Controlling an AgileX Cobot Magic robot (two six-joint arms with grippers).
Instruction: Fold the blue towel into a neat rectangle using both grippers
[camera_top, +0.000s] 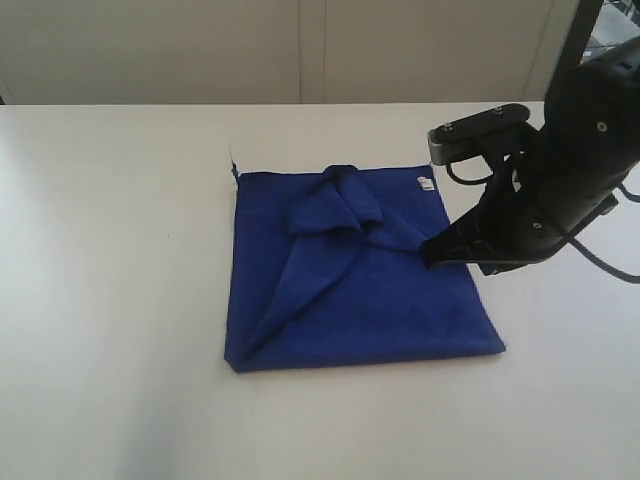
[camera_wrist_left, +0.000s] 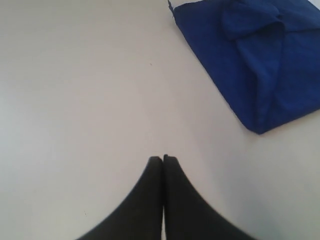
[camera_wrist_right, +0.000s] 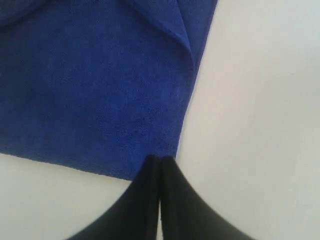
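left gripper (camera_wrist_left: 163, 159): fingers pressed together, holding nothing, parked over bare table (camera_wrist_left: 75, 100), well apart from the blue towel (camera_top: 380, 310). the towel lies mid-table, roughly square. right gripper (camera_top: 432, 256): fingers closed, tip at the towel's right edge, no cloth visibly between them. i judge it's placed to work that hem. beyond it, a rumpled flap (camera_top: 340, 205). white tag (camera_top: 425, 183) at the far right corner.

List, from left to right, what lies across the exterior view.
Bare white table → blue towel, bunched near its far edge → right gripper at the towel's right edge → its black arm.
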